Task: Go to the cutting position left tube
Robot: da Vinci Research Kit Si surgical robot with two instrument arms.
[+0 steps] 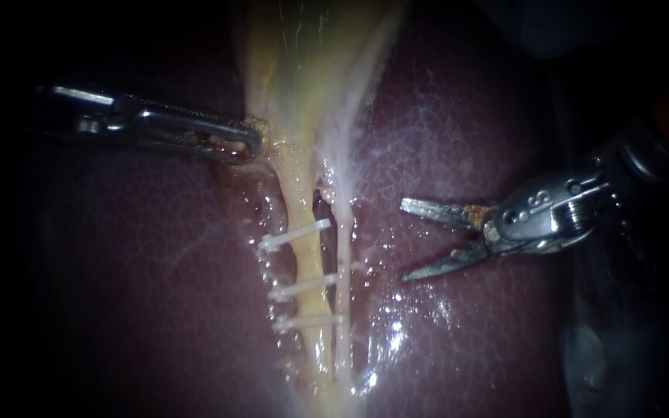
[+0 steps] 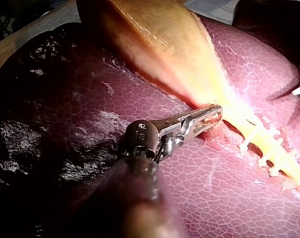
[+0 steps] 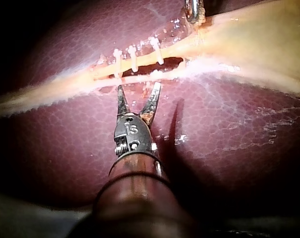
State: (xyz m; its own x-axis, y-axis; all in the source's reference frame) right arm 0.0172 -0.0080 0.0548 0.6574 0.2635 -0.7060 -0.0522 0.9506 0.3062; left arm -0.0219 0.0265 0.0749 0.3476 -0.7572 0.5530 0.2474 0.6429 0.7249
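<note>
The yellow left tube (image 1: 309, 267) runs down from the gallbladder (image 1: 303, 62) and carries three white clips (image 1: 296, 236). A thin whitish right tube (image 1: 344, 263) lies beside it. My right instrument (image 1: 406, 240) hovers to the right of both tubes, blades open, nothing between them. In the right wrist view its open blades (image 3: 139, 96) stop just short of the tubes, level with the clips (image 3: 134, 58). My left instrument (image 1: 251, 145) is shut on the gallbladder's lower edge, as the left wrist view also shows (image 2: 216, 113).
Dark red liver (image 1: 458, 116) surrounds the tubes on both sides, wet and glistening below the clips. A dark slit opens between the two tubes just above the top clip. The view's edges are dark.
</note>
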